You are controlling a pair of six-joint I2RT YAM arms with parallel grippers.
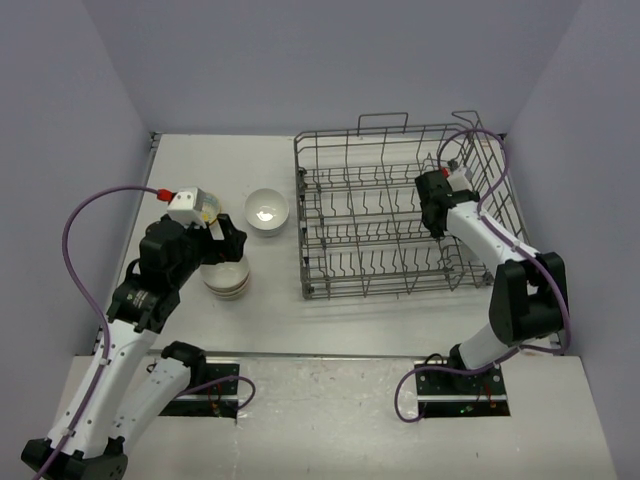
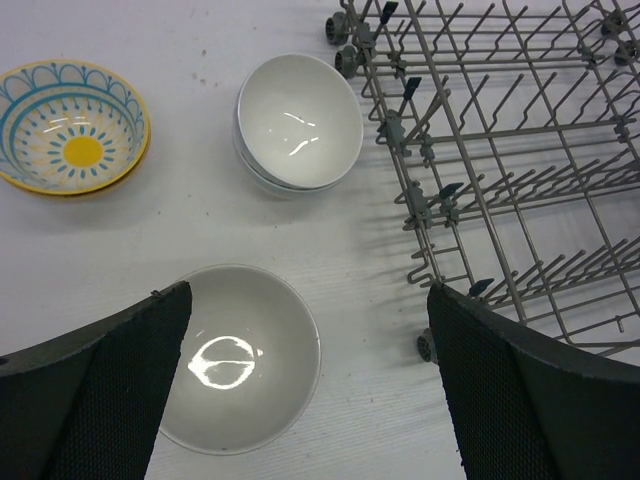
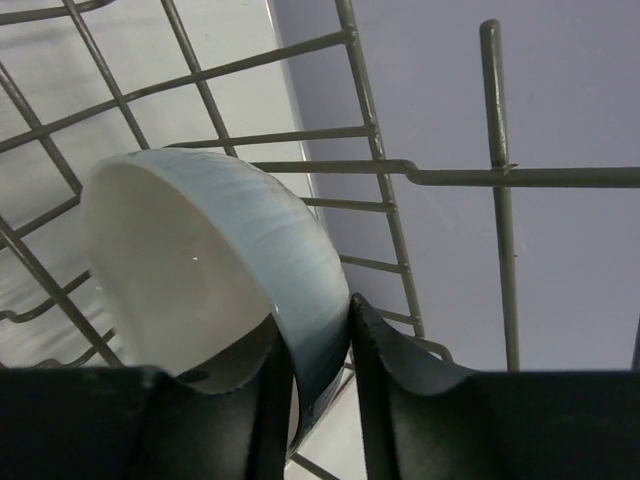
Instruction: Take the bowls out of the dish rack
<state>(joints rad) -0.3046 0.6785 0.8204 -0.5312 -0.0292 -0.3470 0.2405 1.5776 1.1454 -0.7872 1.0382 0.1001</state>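
Right gripper (image 3: 318, 340) pinching rim of glossy white bowl (image 3: 200, 270), inside dish rack (image 3: 450, 176), left gripper (image 2: 310, 295) gaping, empty

The white table (image 1: 200, 160) carries the grey wire dish rack (image 1: 400, 215) on its right half. Just left of the rack sits a white bowl (image 2: 298, 122), and further left a teal-and-yellow patterned bowl (image 2: 72, 127). A short stack of bowls (image 2: 238, 355), white on top, rests near the rack's near-left corner.
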